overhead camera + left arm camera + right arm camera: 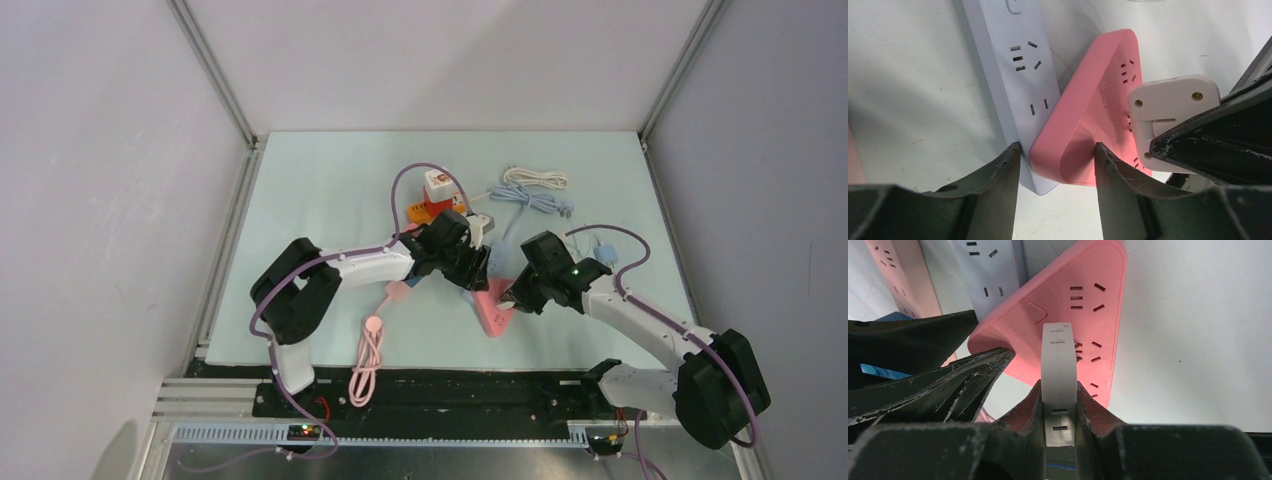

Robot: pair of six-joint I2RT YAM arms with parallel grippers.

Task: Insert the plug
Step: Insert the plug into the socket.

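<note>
A pink triangular power strip (493, 315) lies on the mat between both grippers; it also shows in the left wrist view (1088, 115) and the right wrist view (1063, 295). My right gripper (512, 295) (1059, 385) is shut on a flat white plug (1059, 360) and holds it upright against the strip's middle sockets. The plug's prongs are hidden. The left wrist view shows the plug (1173, 100) from the side, on the strip's face. My left gripper (478, 268) (1058, 150) straddles the pink strip's near corner, with one finger against the pink strip and the other against the lilac strip beside it.
A pale lilac power strip (1018, 65) (990, 275) lies against the pink one. A second pink strip (895, 270) lies beside it. A pink cable (368, 360) trails to the front edge. Coiled white cables (535, 178) and stacked adapters (437, 195) sit behind.
</note>
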